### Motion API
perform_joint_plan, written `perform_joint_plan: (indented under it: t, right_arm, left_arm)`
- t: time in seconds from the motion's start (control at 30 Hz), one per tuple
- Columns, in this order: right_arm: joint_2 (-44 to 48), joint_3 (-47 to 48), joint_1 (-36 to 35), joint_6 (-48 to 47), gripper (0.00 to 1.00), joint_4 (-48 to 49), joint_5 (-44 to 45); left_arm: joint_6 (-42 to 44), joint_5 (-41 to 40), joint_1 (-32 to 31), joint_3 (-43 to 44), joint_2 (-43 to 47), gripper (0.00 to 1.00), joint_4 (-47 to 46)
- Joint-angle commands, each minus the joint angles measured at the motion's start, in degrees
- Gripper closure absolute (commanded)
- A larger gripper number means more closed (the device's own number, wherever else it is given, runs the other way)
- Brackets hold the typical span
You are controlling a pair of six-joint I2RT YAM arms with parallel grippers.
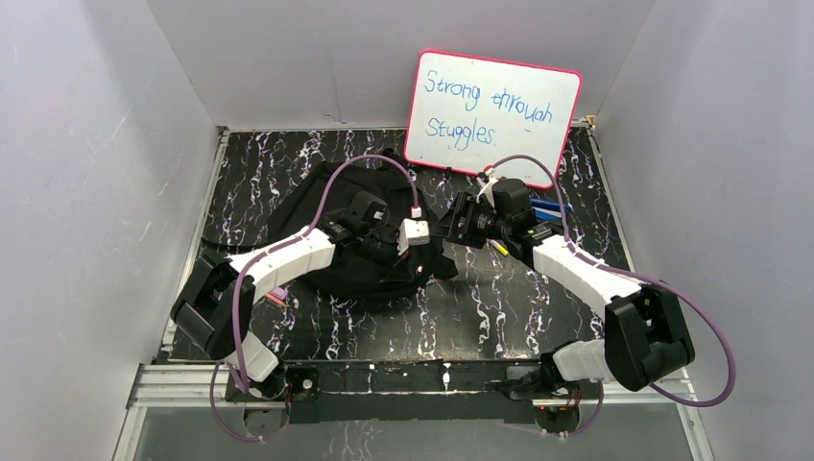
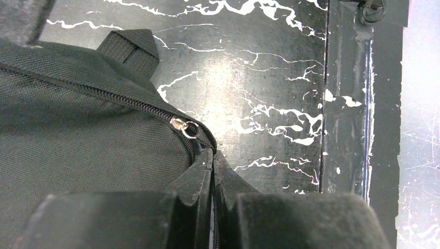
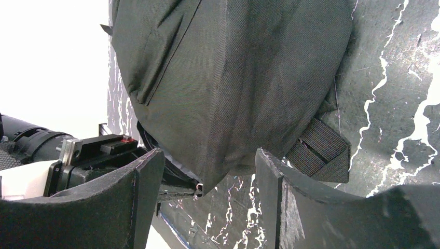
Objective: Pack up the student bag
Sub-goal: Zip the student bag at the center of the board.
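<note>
- The bag point(image 1: 322, 202) is lying on the black marbled counter point(image 1: 499, 307), left of centre, between the two arms.
- The left tool point(image 2: 212, 153) is pressing its fingers together at the bag's zipped edge, just beside the zip slider point(image 2: 181, 124); I cannot tell whether it is pinching anything.
- The right tool point(image 3: 207, 155) is standing spread, with a corner of the bag showing between its fingers and a strap loop point(image 3: 319, 150) just beside.
- A whiteboard point(image 1: 491, 110) is leaning against the back wall.

Matt black woven cloth student bag point(image 2: 78, 145), metal zip slider point(image 2: 182, 126), glossy marbled black tabletop point(image 2: 249, 78).
</note>
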State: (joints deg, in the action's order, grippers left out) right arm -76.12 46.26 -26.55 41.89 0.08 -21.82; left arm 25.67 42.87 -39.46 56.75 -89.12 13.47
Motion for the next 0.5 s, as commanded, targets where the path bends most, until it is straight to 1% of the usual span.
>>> perform_joint_plan:
  t: [0.0, 0.1, 0.2, 0.37, 0.47]
  right_arm:
    - [0.4, 0.1, -0.1, 0.0, 0.27, 2.1, -0.6]
    - [0.4, 0.3, 0.0, 0.0, 0.28, 2.0, -0.6]
    - [0.2, 0.6, -0.1, 0.0, 0.28, 2.0, -0.8]
    - [-0.4, 1.4, -0.6, 0.0, 0.28, 1.9, -0.8]
    - [-0.8, 1.8, -0.7, 0.0, 0.28, 1.8, -0.8]
  left_arm:
    - [-0.6, -3.7, 0.2, 2.8, 2.4, 1.0, 1.9]
    - [-1.3, -8.7, 0.3, 3.3, 4.3, 1.0, 1.5]
    - [-1.4, -11.7, 0.2, 3.3, 6.2, 1.0, 1.1]
    - [-1.2, -13.9, 0.2, 2.3, 8.1, 1.0, 1.2]
    - [-1.2, -13.7, 0.2, 1.9, 8.6, 1.0, 1.3]
